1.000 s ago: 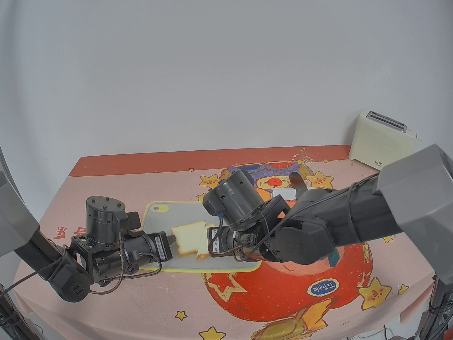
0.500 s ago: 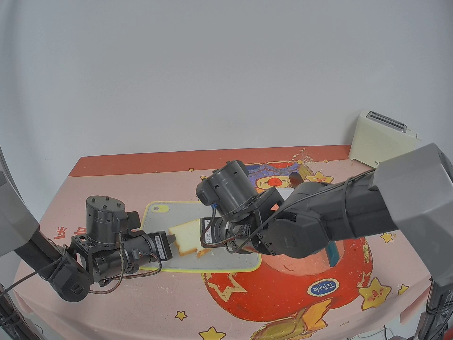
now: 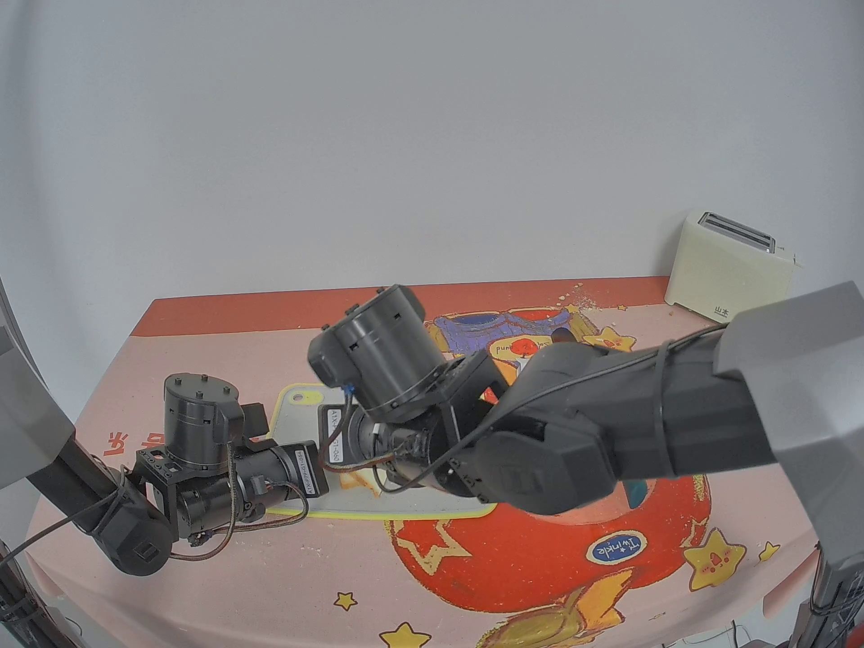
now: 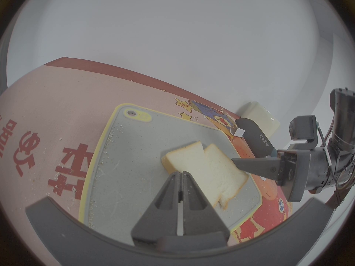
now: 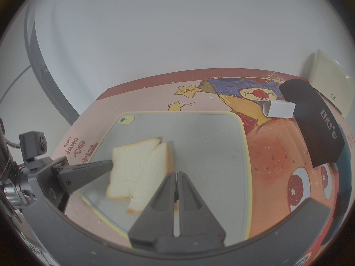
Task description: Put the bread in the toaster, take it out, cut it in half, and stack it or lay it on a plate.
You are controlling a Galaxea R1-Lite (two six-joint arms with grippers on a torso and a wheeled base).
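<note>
The left gripper (image 4: 180, 174) is closed. The joined tip sits low over the cutting board (image 4: 122, 156), at the near edge of the bread (image 4: 207, 167). The right gripper (image 5: 176, 174) is closed on the bread, its tip raised at the crust side, opposite the left one. The right gripper holds the bread's right part up off the grey, yellow-rimmed board, the two halves touching along the cut and slightly offset from each other

The left wrist view gives the right gripper side-on, its tip touching the farther half. The right wrist view gives the left gripper side-on, its tip meeting the outer edge of the other half; whether it presses or merely touches cannot be told. That view also has the knife (image 5: 314, 126), its dark blade flat on the printed tablecloth (image 5: 273, 148), beside the board and apart from it, with a small white piece (image 5: 279, 108) just beside its tip. In the head view the right arm (image 3: 585, 416) lies across the board over the bread, and the toaster (image 3: 729, 267) stands at the table's far right corner by the wall, well apart from the board
</note>
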